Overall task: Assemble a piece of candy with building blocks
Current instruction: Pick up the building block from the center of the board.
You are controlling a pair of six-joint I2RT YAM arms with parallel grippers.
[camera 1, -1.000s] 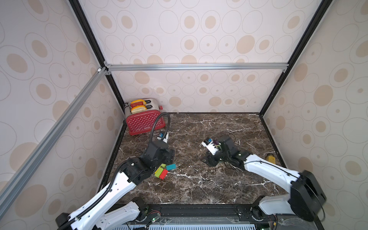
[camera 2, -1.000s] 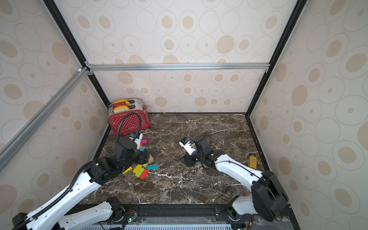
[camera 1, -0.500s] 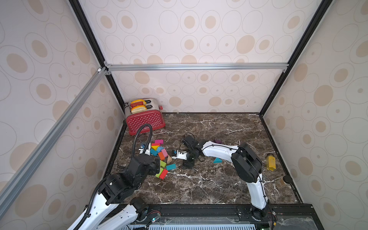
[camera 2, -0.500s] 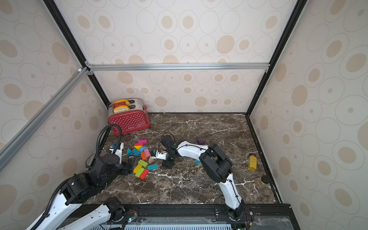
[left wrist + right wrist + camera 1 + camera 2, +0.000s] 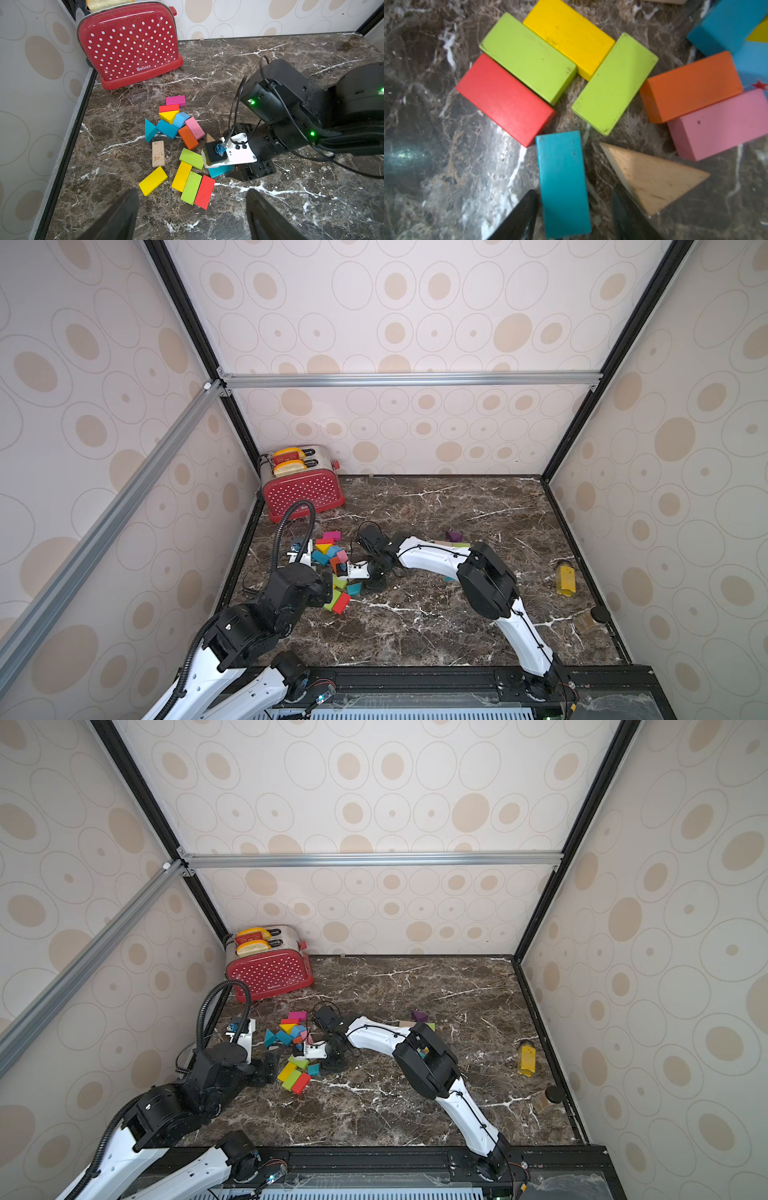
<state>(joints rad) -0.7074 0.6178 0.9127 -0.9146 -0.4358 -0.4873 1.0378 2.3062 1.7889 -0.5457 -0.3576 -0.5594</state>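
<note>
Teal brick (image 5: pixel 563 182) lies flat on the marble table (image 5: pixel 228 62) at the edge of the scattered building blocks (image 5: pixel 188 137) near the red toaster (image 5: pixel 128 43), loosely straddled by the parted right gripper (image 5: pixel 574 193), while the left gripper (image 5: pixel 192 193) hangs spread wide and empty nearby.

We find both top views evenly and softly lit from above: the cream circle-patterned walls (image 5: pixel 415 302) are bright, the dark brown marble tabletop (image 5: pixel 436 626) is dimmer, and the shadows on it are faint and short. The small things there look soft, without fine detail. In the left wrist view the glossy red polka-dot toaster (image 5: pixel 128 43) carries pale streaks of glare, and the left gripper (image 5: pixel 192 191) shows as dark, blurred fingers. The right wrist view is very close: its middle is sharp, its edges are smeared, a hazy sheen lies on the marble, and the teal rectangular wooden block (image 5: pixel 562 176) blurs toward the right gripper (image 5: pixel 574 194).
</note>
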